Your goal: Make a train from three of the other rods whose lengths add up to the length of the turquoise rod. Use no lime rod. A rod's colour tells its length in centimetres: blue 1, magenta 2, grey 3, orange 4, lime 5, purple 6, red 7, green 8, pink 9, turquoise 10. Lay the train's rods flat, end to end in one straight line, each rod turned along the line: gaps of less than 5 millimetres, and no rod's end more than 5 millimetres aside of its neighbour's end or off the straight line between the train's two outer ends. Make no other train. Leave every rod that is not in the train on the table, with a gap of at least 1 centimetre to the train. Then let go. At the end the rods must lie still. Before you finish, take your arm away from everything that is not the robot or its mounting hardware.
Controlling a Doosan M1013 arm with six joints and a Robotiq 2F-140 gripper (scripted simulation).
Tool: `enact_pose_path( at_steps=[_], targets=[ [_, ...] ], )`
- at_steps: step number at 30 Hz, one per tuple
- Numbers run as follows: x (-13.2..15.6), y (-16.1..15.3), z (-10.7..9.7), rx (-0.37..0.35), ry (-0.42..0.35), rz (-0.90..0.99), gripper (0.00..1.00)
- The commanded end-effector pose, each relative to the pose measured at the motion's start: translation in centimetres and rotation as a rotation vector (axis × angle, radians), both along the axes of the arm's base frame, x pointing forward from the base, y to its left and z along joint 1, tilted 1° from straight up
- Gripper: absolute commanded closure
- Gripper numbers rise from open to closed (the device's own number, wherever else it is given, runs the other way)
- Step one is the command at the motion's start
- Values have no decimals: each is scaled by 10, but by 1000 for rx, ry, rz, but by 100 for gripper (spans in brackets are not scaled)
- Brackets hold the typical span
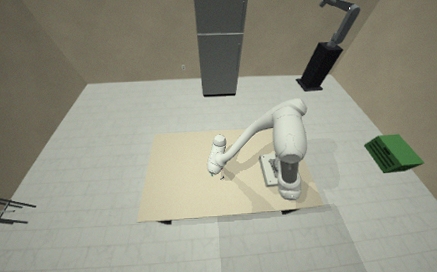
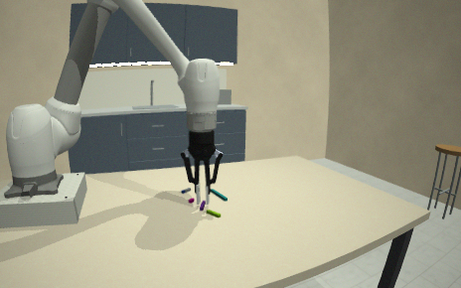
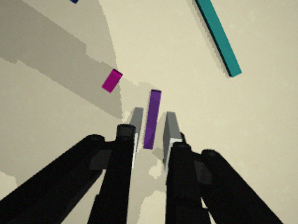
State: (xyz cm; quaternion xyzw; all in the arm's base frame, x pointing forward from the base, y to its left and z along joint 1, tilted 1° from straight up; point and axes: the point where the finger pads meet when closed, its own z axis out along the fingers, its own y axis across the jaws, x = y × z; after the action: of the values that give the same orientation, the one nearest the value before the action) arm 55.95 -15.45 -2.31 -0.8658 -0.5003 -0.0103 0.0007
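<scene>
Gripper (image 2: 203, 202) (image 3: 153, 123): one, part-open, holding nothing, fingers astride the purple rod (image 2: 203, 205) (image 3: 152, 120), daylight on both sides. Purple rod: on the table, lengthwise between the fingers. By wrist view, from purple: magenta rod (image 2: 191, 201) (image 3: 112, 81), between ten and eleven o'clock; blue rod (image 2: 183, 192) (image 3: 74, 1), eleven, cut by the frame; turquoise rod (image 2: 219, 195) (image 3: 218, 37), one. Lime rod (image 2: 214, 214): four o'clock of purple, exterior view; excluded. Grey piece (image 2: 188, 190): apparently at blue's two-o'clock end, exterior view; joint unverified. Step, as judged: picking up purple for blue-grey-purple. Next: close squarely, lift clear, align with the pair.
</scene>
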Motion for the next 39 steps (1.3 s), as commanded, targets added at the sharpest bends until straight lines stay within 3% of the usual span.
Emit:
enact_pose_path(
  at_steps=[1, 39],
  targets=[
    [-4, 0, -7, 5, 4, -4, 85],
    [-4, 0, -13, 5, 4, -4, 85]
  ],
)
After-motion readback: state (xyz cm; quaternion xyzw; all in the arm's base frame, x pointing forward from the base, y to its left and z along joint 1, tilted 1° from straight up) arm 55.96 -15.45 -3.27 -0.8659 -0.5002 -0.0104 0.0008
